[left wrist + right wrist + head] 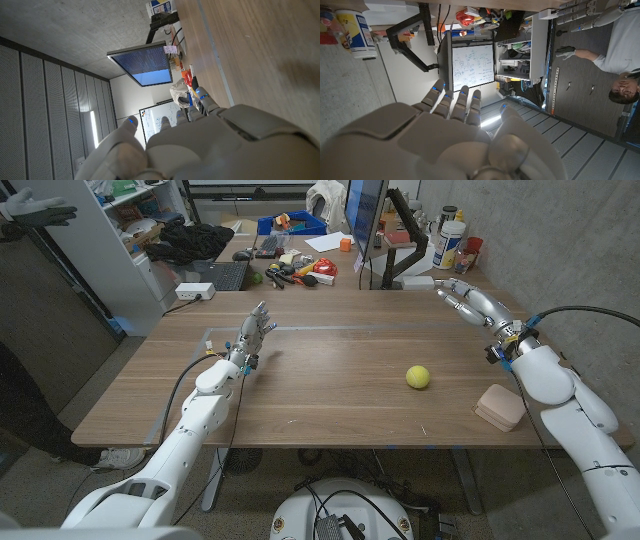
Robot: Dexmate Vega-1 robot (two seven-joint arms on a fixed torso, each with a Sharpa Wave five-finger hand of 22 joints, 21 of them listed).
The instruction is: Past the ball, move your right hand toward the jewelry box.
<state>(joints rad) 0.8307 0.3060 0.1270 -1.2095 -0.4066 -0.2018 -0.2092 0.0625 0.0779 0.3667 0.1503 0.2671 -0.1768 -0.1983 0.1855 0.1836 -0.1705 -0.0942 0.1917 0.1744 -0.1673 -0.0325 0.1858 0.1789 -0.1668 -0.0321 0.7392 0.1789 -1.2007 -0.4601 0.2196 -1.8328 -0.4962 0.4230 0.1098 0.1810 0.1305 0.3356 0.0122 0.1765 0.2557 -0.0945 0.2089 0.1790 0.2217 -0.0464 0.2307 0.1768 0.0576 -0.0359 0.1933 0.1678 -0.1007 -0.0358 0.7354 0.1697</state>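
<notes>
Nearest the robot, at the right front edge of the brown wooden counter (330,395), lies the small pale pink rounded jewelry box (500,406), just beside the white forearm of the right arm. A little further in and toward the middle sits the yellow-green tennis ball (418,377), apart from the box and from both hands.

Further back on the left side, the left hand (256,332) is raised over the counter with its fingers spread apart and nothing in them.

Farthest off, at the back right corner, the right hand (463,297) reaches out with fingers straight and apart, holding nothing; the right wrist view shows the same, fingers extended toward a monitor and whiteboard beyond. A person in a white top shows at that view's edge.

Judging by this, the task is barely begun. The right hand is well apart from the box, on the far side of the ball. What is left is to bring the hand back toward the robot, past the ball, until it comes near the box.
</notes>
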